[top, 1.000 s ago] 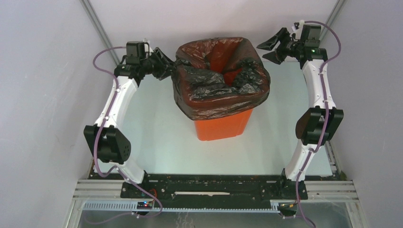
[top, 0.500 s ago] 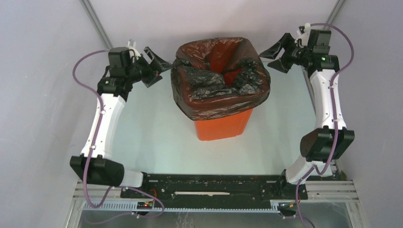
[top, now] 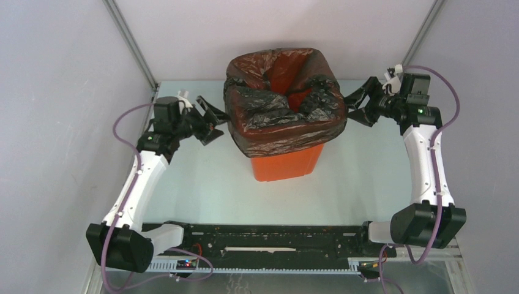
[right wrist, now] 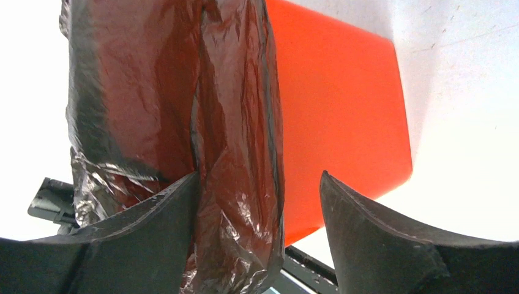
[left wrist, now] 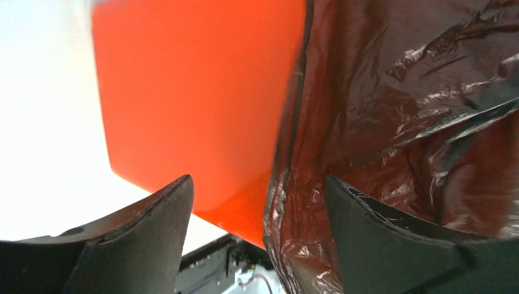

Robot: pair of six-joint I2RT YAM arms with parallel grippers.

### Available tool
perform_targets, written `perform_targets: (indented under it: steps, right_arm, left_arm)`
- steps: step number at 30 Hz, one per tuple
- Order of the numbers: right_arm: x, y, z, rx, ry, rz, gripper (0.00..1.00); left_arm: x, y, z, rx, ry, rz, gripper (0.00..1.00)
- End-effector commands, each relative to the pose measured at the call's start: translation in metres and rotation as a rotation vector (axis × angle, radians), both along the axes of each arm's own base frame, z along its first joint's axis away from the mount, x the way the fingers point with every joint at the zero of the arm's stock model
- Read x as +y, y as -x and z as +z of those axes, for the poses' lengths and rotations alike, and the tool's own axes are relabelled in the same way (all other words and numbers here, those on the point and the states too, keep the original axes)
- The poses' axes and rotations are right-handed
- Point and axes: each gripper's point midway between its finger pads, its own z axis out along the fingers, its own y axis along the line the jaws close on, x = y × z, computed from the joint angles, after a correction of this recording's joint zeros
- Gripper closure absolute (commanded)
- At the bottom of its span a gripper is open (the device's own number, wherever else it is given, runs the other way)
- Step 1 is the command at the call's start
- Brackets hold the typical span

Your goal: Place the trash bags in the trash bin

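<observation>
The black trash bag (top: 278,119) lines the orange trash bin (top: 287,164) at the table's centre, its film folded over the rim and hanging down the sides. My left gripper (top: 210,122) is open beside the bin's left side, level with the bag's hanging edge. In the left wrist view the bag's edge (left wrist: 343,153) and the bin wall (left wrist: 196,98) lie between the open fingers (left wrist: 141,233). My right gripper (top: 357,109) is open at the bin's right side. In the right wrist view the bag's fold (right wrist: 238,153) hangs between the open fingers (right wrist: 373,239), with the bin (right wrist: 336,122) behind.
The pale table (top: 202,184) is enclosed by white walls (top: 61,92) on the left, back and right. A black base rail (top: 269,239) runs along the near edge.
Both arms have moved toward the front along the bin's sides. The left gripper let go of the bag's left edge and opened. The bag stays draped over the rim.
</observation>
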Motion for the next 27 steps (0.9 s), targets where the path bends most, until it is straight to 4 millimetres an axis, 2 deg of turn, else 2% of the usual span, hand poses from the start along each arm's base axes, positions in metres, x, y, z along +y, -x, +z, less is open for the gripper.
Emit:
perform_targets:
  steps: [1, 3, 5, 8, 14, 17, 19, 23, 27]
  right_arm:
    - [0.016, 0.013, 0.003, -0.040, -0.022, 0.037, 0.26]
    - [0.022, 0.015, -0.004, -0.026, -0.024, 0.044, 0.32]
    - [0.027, 0.015, -0.007, -0.028, -0.010, 0.050, 0.37]
    - [0.029, 0.013, -0.016, -0.015, 0.019, 0.039, 0.39]
    - [0.026, 0.008, -0.040, 0.018, 0.074, 0.034, 0.39]
    - [0.014, 0.005, -0.044, 0.027, 0.088, 0.011, 0.39]
    - [0.003, 0.006, -0.040, 0.026, 0.099, -0.018, 0.38]
    - [-0.017, 0.016, -0.022, 0.012, 0.165, -0.076, 0.30]
    - [-0.037, 0.021, 0.008, -0.020, 0.248, -0.140, 0.18]
  left_arm:
    - [-0.037, 0.016, 0.005, -0.011, 0.114, -0.112, 0.21]
    - [-0.046, 0.018, -0.002, 0.007, 0.126, -0.130, 0.26]
    - [-0.051, 0.016, -0.005, 0.008, 0.135, -0.136, 0.36]
    - [-0.055, 0.013, -0.011, 0.024, 0.139, -0.140, 0.45]
    - [-0.053, 0.007, -0.029, 0.046, 0.066, -0.142, 0.46]
    - [-0.052, 0.005, -0.038, 0.063, 0.035, -0.150, 0.47]
    - [-0.049, 0.005, -0.043, 0.077, 0.005, -0.151, 0.48]
    - [-0.044, 0.008, -0.045, 0.079, -0.040, -0.148, 0.43]
    - [-0.044, 0.012, -0.042, 0.074, -0.041, -0.156, 0.42]
